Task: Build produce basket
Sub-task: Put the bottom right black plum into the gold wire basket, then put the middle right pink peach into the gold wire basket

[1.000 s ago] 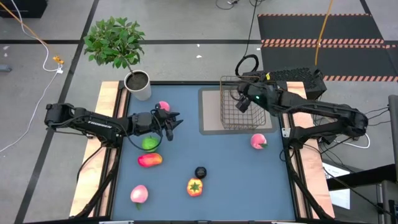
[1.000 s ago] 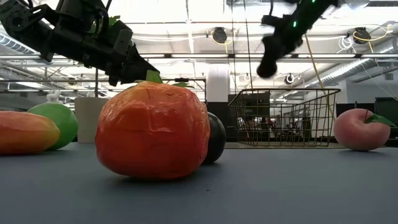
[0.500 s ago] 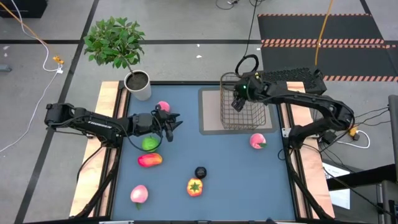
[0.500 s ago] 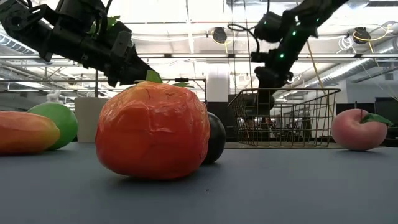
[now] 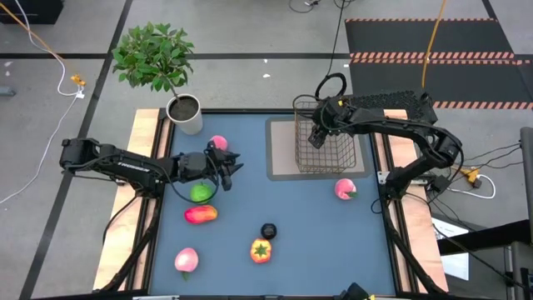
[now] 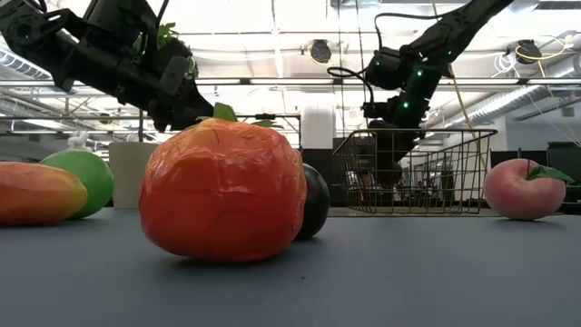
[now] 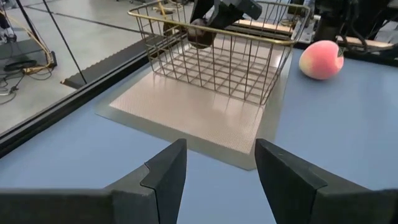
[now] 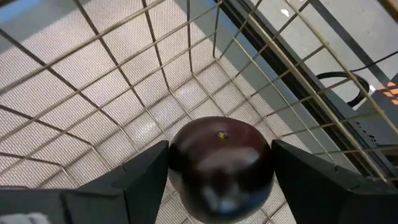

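The wire basket (image 5: 326, 150) stands on a pale mat at the table's far right. My right gripper (image 5: 316, 133) reaches down into the basket's far-left corner, shut on a dark ball (image 8: 221, 168). My left gripper (image 5: 234, 162) hovers open, with nothing between its fingers, beside a pink peach (image 5: 219, 142) and above a green apple (image 5: 200, 192). On the blue table also lie a red-orange piece (image 5: 201, 214), a second peach (image 5: 186, 259), an orange pepper (image 5: 261, 250), another dark ball (image 5: 268, 230) and a third peach (image 5: 346, 189). My right gripper pinches the dark ball's two opposite sides (image 8: 180, 163) between its two fingers. The fingers slant down from above, from the table's right. The ball (image 7: 200, 32) hangs clear above the basket's mesh floor, below the rim, in the far-left corner.
A white pot (image 5: 185, 114) with a leafy plant stands at the table's far-left corner. The pale mat (image 5: 281, 162) shows on the basket's left side. Wooden rails (image 5: 141, 150) run along both sides of the table.
My right gripper has sunk with the dark ball from above the basket's rim down into the basket. The left arm has kept still.
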Tool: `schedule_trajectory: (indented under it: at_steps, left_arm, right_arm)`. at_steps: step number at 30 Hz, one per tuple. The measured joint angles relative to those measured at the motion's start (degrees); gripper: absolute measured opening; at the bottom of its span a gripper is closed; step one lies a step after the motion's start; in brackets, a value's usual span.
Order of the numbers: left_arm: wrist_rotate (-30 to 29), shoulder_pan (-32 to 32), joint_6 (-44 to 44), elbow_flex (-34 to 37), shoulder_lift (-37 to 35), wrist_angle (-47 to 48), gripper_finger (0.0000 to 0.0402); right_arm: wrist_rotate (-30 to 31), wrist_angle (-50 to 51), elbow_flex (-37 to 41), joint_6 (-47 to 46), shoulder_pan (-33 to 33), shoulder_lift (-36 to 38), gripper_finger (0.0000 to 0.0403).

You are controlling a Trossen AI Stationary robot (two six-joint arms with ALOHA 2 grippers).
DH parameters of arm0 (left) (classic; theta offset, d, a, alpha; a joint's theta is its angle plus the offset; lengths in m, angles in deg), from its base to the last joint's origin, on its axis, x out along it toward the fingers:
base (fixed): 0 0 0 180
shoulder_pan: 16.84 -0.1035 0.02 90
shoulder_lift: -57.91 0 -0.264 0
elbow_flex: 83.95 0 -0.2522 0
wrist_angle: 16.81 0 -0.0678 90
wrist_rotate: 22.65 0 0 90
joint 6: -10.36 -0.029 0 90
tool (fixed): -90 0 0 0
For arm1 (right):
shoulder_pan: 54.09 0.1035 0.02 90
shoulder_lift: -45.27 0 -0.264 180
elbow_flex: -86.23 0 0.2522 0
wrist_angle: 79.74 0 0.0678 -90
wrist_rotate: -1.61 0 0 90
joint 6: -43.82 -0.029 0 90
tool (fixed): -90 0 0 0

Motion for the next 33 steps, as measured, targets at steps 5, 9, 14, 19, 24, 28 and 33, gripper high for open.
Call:
schedule_trajectory:
  at_steps: [5, 9, 14, 19, 24, 28, 33]
  left_arm:
    - [0.02, 0.00, 0.53, 0.02, -0.01, 0.90, 0.0191]
    - [0.02, 0.04, 1.59, 0.02, -0.01, 1.52, 0.0191]
    - [0.02, 0.04, 1.69, 0.02, -0.01, 2.38, 0.0191]
    - [0.03, 0.04, 1.88, 0.02, -0.01, 2.33, 0.0191]
    - [0.04, 0.04, 2.35, 0.02, 0.01, 2.28, 0.0191]
    - [0.06, 0.08, 2.74, 0.02, -0.01, 2.28, 0.0191]
    - [0.07, 0.09, 2.71, 0.02, -0.01, 1.72, 0.0191]
  right_arm:
    - [0.00, -0.38, 0.00, -0.35, -0.01, 0.04, 0.0297]
    - [0.00, -0.36, 0.00, -0.62, -0.01, 0.04, 0.0315]
    - [0.09, -0.33, 0.00, -2.59, -0.01, 0.04, 0.0319]
    - [0.15, -0.68, 0.00, -2.48, -0.01, 0.07, 0.0312]
    - [0.27, -0.44, 0.10, -1.63, 0.11, 0.96, 0.0305]
    - [0.43, -0.99, 0.11, -0.04, 3.60, 7.20, 0.0293]
    - [2.66, -6.12, 0.11, -0.64, 9.86, 19.09, 0.0273]
